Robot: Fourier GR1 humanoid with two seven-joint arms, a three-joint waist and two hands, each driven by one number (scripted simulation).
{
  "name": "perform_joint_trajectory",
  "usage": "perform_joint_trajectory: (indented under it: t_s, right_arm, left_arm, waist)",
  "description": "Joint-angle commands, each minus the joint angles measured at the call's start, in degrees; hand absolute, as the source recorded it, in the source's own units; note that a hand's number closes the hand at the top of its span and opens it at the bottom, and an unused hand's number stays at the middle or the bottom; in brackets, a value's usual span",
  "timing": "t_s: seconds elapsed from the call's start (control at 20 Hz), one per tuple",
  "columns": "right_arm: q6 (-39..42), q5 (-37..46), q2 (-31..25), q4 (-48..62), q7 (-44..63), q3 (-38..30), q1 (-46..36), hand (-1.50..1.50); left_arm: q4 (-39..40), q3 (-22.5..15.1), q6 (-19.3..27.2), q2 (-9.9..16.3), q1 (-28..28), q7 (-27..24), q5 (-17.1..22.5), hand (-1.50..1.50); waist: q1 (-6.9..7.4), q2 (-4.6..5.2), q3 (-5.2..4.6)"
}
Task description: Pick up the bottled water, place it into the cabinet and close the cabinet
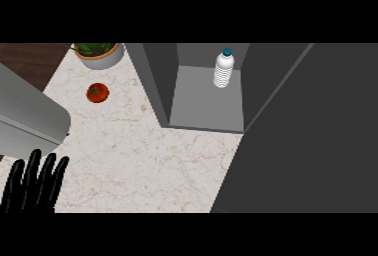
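Note:
The bottled water (224, 69), clear with a blue cap, stands upright on the grey shelf inside the cabinet (207, 100), near the back. The cabinet's dark door (310, 140) is swung open and fills the right side of the view. My left hand (33, 182) rests at the lower left edge with its black fingers straight and pointing up, holding nothing and far from the bottle. My right hand does not show anywhere.
A red tomato (97, 92) lies on the marble counter (148, 160) left of the cabinet. A potted plant (97, 52) stands at the back left. A large grey appliance (26, 117) juts in from the left edge.

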Motion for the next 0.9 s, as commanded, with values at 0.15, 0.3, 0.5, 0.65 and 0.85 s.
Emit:
perform_joint_trajectory:
  t_s: [0.15,0.3,0.5,0.65,0.85]
  right_arm:
    - [-10.1,-1.3,9.9,7.0,1.0,2.2,-3.0,1.50]
    - [-8.8,-4.2,9.9,9.0,1.7,2.6,-3.0,1.50]
    - [-4.6,-13.4,9.6,13.1,4.5,4.5,-0.8,1.50]
    - [-3.2,-21.7,8.9,14.7,6.3,5.2,1.3,1.50]
    - [-6.3,-26.2,10.0,16.4,6.4,0.5,-0.6,1.50]
  left_arm:
    - [-0.7,1.4,-1.8,1.2,0.8,-0.2,1.0,-1.50]
    - [-0.6,1.5,-2.8,1.4,0.3,-0.3,1.3,-1.50]
    - [-1.5,1.7,-4.0,2.4,0.3,-0.3,1.2,-1.50]
    - [-1.0,2.0,-4.6,2.3,-0.6,-0.4,1.4,-1.50]
    - [-1.0,1.7,-5.3,2.8,0.5,-0.4,1.3,-1.50]
  waist:
    - [1.54,0.69,0.09]
    - [2.38,1.27,0.00]
    - [5.04,2.34,0.01]
    - [5.67,3.06,-0.04]
    - [5.04,2.39,0.12]
